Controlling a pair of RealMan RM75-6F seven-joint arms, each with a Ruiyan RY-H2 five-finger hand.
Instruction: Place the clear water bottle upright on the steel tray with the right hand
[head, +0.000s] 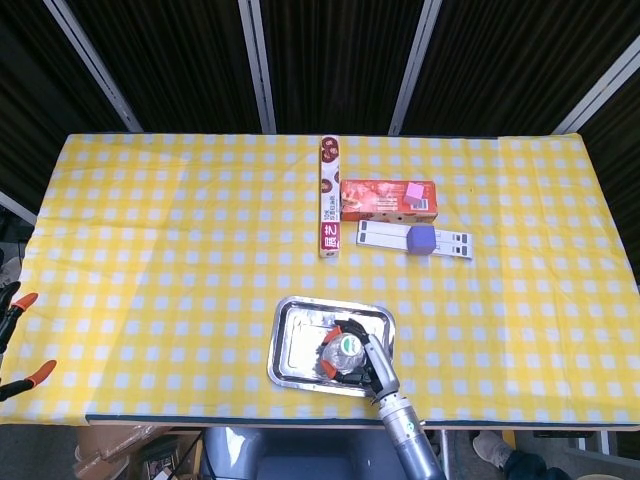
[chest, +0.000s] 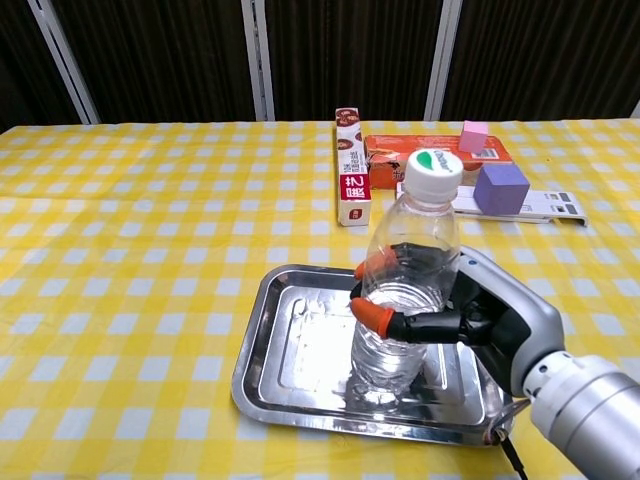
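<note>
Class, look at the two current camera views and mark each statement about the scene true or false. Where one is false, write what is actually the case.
1. The right hand grips the clear water bottle. True.
2. The bottle's cap is off. False: a white cap is on.
3. The bottle is over the steel tray. True.
4. A purple cube sits inside the tray. False: it sits further back on the table, behind the tray.

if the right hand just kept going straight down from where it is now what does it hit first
Most likely the steel tray: the right hand grips the clear water bottle directly above it, and the bottle's base looks at or just off the tray floor, though depth is unclear.
</note>
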